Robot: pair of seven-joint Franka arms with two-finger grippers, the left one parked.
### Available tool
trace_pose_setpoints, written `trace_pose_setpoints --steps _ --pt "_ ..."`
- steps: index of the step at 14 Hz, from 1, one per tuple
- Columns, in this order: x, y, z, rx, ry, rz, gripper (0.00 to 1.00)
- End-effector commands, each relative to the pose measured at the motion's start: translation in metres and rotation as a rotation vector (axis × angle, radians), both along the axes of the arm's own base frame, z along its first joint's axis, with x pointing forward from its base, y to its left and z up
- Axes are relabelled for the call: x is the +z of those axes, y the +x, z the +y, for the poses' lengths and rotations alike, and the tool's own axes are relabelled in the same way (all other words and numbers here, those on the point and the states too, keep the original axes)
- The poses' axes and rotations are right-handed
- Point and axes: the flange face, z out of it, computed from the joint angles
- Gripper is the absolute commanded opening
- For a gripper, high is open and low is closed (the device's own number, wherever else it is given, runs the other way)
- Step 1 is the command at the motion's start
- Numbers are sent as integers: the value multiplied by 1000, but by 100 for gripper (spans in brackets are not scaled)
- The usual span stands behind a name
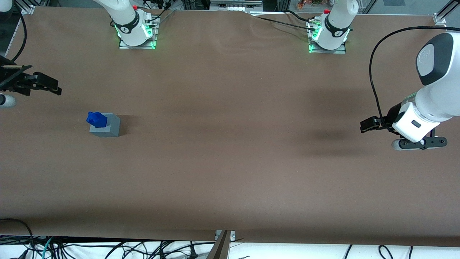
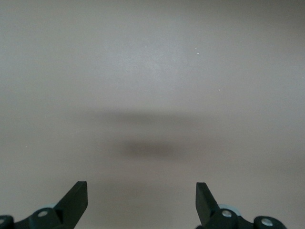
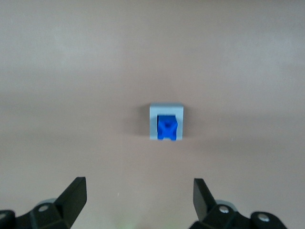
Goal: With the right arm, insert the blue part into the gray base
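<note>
The small bright-blue plastic part (image 1: 96,119) with the notched top stands in the recess of the matte gray cube-shaped base (image 1: 106,126), on the brown surface (image 1: 230,162) toward the working arm's end. From the front the part looks proud of the base and possibly leaning; whether it is fully seated cannot be told. The right arm's black two-finger hand (image 3: 139,200) hangs well apart from the block, fingers spread wide, holding nothing. Risk: if the part is only resting in the recess, a knock or an off-centre press could tip it out or jam it askew.
</note>
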Motion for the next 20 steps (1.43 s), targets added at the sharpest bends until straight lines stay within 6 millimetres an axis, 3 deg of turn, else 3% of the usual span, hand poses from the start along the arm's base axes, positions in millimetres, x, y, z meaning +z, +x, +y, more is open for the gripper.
trace_pose_setpoints --steps 1,6,8,20 --pt "-7 -19 1 1 5 1 99" --pt "-23 -42 9 2 -26 -25 99" --pt "-19 -49 11 0 -26 -28 99" --pt "-18 -53 16 -75 -32 -31 99"
